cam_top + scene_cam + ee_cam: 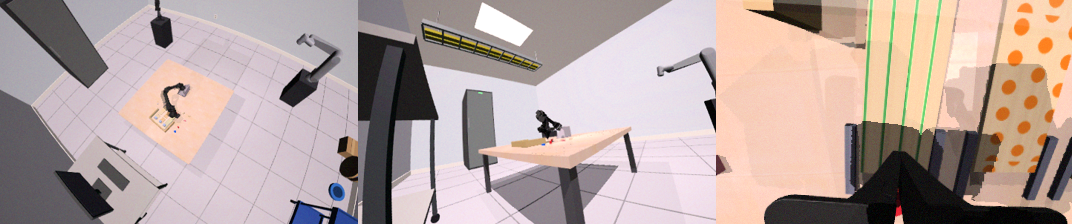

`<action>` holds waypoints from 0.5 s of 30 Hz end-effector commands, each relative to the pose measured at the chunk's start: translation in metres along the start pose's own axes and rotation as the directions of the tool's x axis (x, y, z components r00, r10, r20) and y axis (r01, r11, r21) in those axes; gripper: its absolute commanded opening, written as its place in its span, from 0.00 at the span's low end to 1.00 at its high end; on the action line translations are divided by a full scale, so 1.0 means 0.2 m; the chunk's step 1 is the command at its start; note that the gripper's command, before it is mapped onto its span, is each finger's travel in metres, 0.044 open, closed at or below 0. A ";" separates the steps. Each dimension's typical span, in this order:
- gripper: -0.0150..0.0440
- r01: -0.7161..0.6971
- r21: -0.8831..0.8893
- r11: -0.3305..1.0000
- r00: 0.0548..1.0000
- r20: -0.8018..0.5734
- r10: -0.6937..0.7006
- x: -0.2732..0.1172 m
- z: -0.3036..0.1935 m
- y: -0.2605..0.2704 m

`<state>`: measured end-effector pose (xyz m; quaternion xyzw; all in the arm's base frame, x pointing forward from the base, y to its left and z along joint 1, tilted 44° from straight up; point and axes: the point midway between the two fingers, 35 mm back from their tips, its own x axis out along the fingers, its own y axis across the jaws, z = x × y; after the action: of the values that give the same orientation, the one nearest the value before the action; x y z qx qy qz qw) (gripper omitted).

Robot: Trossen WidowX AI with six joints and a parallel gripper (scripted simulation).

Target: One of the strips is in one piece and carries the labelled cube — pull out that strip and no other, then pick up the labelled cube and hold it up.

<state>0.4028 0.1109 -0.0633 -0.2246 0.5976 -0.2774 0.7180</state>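
Observation:
My gripper (898, 157) (175, 116) is shut and empty, its tips over the near end of the green-lined strip (906, 75). This strip runs unbroken up out of the wrist view; its far end is not shown there. The orange-dotted strip (1030, 102) lies to its right, its far part also out of view. Three bluish cubes (156, 118) (160, 122) (164, 125) sit in the wooden tray (525, 143) in the top view, too small for any label to be read. No cube shows in the wrist view.
Dark upright guides (850, 160) (964, 165) (1041, 167) flank the near ends of the strips. A tray wall end (798, 17) stands left of the green-lined strip. A red piece (898, 208) shows behind the fingers. A blue disc (174, 131) and a red piece (178, 127) lie beside the tray.

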 end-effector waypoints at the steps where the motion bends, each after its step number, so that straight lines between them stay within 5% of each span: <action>1: 0.25 0.006 -0.006 1.000 1.000 -0.001 -0.006 0.04 -0.01 0.00; 15: 0.25 0.007 -0.006 1.000 1.000 -0.001 -0.007 0.12 -0.01 0.00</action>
<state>0.4036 0.0966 -0.0793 -0.2251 0.5981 -0.2789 0.7168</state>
